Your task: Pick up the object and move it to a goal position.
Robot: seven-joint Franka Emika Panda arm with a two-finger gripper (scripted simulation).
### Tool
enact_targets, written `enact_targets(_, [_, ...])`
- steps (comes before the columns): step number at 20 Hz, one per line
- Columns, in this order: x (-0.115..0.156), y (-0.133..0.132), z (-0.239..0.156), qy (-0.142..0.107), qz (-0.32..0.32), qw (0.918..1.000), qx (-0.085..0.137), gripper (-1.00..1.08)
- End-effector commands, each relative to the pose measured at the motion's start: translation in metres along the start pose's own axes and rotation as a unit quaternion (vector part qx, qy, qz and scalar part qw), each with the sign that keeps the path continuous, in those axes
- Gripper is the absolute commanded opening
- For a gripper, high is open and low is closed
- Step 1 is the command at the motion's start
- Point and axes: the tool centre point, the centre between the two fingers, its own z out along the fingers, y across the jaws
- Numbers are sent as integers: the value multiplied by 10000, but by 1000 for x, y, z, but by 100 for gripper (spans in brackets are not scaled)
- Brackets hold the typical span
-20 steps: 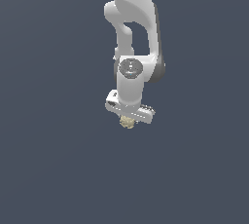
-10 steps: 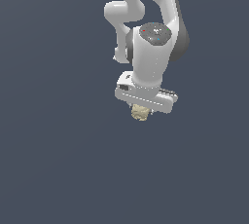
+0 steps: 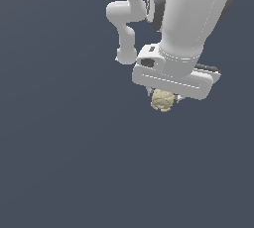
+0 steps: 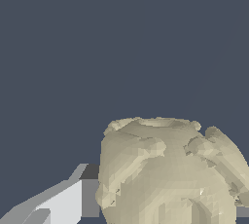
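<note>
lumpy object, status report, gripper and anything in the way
Gripper shut on the lumpy object, one of the fingers against its side. Object hangs under the hand, off any surface. Nothing else in view, path looks clear.

Light falls evenly and softly over a flat slate-grey backdrop, with no cast shadows anywhere and no glare; the white arm (image 3: 191, 19) is brightest on its upper and exterior-view-left faces and shades to grey underneath. Both renders are crisp, free of blur or bending at the edges, though the exterior view looks slightly coarse. Up close in the wrist view the pale object (image 4: 170, 174) shows hard faceted patches, its hollows dim and its bumps catching a mild matte light.
</note>
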Motion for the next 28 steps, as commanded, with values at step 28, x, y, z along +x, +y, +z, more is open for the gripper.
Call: enact_targets(28, [4, -71, -138, -10, 2, 10000, 1, -100])
